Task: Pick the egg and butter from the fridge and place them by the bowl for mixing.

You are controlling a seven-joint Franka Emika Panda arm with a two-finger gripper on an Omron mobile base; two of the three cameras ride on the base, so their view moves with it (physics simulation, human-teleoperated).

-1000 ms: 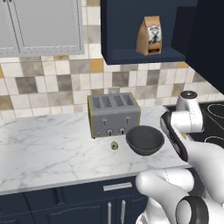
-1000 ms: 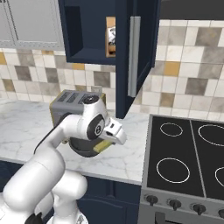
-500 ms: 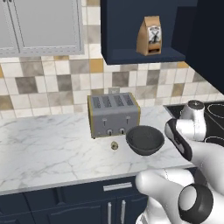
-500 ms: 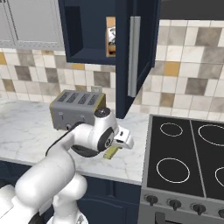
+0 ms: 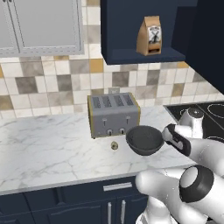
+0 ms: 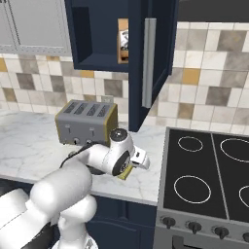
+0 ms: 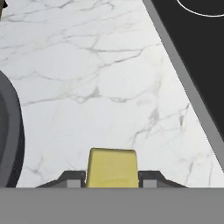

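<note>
The claw is clenched on the butter, a pale-yellow block pinched between its two dark fingertips and held just above the marble worktop. The bowl sits just beside the claw, its dark rim curving along one edge of the hand view. On the far side of the bowl from the claw, the egg rests on the worktop in front of the toaster. The black stovetop lies near the claw's other side.
</note>
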